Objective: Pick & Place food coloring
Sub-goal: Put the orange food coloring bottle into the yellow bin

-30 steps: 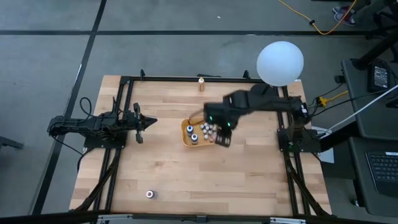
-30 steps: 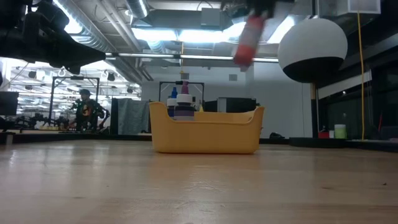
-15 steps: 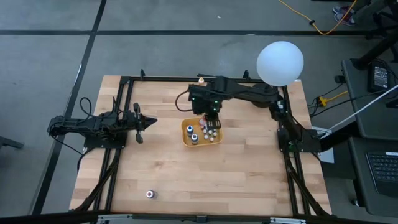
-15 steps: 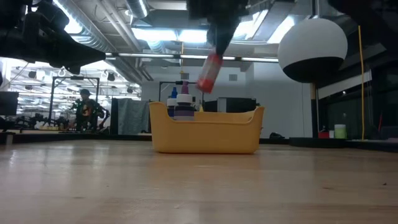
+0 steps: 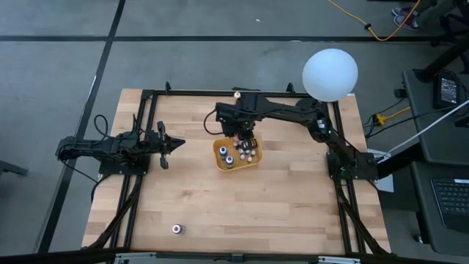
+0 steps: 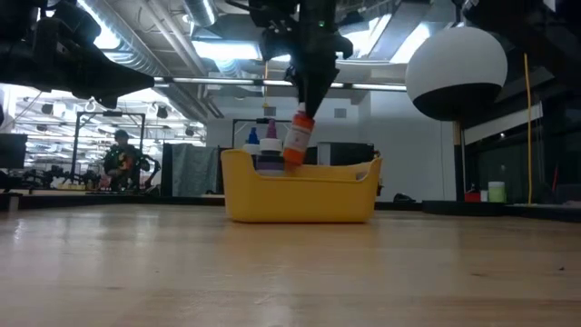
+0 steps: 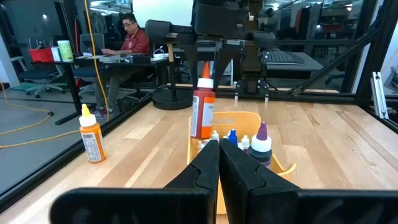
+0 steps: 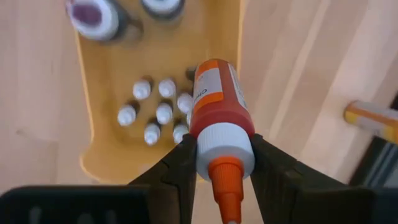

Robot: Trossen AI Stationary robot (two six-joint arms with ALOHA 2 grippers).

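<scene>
Near the table's (image 5: 183, 198) front edge, towards the left corner, one small bottle (image 5: 176, 229) stands alone. At the left edge the left gripper (image 5: 178, 144) waits, fingers pressed together on nothing, pointing at the tray (image 5: 218, 160) in the middle of the table.

The right gripper (image 8: 222, 163) hangs over the tray's far end, its fingers clamped on the neck of an orange bottle (image 8: 216, 109), which hangs cap up, slightly tilted, its base at about rim height. The bottle's long axis runs nearly straight down from the gripper, so lowering it should put it into the tray. The right arm is by far the nearer.

Inside the tray are about eight tiny white-capped bottles (image 8: 164, 113) and two or three larger ones (image 7: 260, 143); I cannot count them exactly.

At the far edge one more orange bottle (image 7: 91, 135) stands by the rail.
</scene>
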